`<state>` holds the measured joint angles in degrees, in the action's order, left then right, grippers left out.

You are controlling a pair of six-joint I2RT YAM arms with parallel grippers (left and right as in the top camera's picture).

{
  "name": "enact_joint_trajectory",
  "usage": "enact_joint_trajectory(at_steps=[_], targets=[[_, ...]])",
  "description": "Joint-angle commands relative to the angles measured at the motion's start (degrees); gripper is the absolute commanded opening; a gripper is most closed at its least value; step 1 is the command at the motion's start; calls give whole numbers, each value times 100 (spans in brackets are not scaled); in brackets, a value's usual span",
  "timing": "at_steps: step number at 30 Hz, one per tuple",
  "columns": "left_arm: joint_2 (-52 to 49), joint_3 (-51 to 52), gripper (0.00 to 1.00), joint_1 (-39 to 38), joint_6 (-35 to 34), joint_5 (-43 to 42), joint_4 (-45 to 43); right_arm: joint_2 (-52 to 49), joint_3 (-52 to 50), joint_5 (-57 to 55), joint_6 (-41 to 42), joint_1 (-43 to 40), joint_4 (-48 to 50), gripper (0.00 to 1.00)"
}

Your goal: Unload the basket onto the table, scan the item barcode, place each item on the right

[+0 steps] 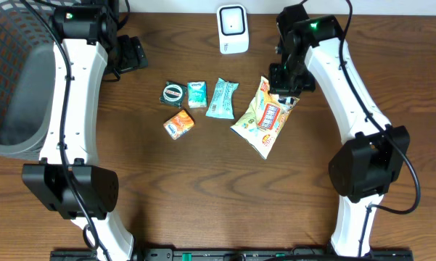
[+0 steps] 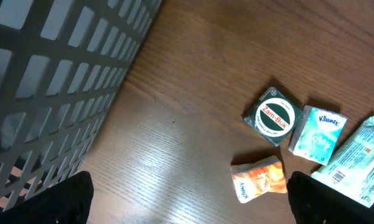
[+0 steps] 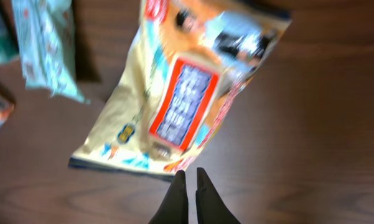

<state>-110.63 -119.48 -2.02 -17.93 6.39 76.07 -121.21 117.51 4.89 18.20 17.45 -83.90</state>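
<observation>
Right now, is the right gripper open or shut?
Shut: the right gripper shows its fingers pressed together beside the snack bag; grip on it, cannot tell.

I saw the table (image 1: 203,174) as dark wood, its grain plain and a soft sheen on it under the light. The basket (image 2: 62,62) looked like matt grey plastic lattice. The snack bag (image 3: 174,93) was glossy, crinkled film; the teal packet (image 1: 221,98) and tissue pack (image 2: 317,132) had a similar shiny wrap. The scanner (image 1: 233,29) and arm shells (image 1: 76,87) read as smooth white plastic. The fingers (image 3: 177,199) of the right gripper (image 3: 190,172) were matt black.
</observation>
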Motion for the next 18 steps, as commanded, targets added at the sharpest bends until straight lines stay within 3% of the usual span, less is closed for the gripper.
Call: enact_joint_trajectory(at_steps=[1, 12, 18], targets=[[-59, 33, 98, 9, 50, 66, 17, -79, -450, 238, -66, 323, 20, 1], [-59, 33, 98, 9, 48, 66, 17, -79, -3195, -188, 717, 1084, 2756, 1], [-59, 33, 98, 9, 48, 66, 20, 55, -2909, 22, 745, 1128, 2175, 1]])
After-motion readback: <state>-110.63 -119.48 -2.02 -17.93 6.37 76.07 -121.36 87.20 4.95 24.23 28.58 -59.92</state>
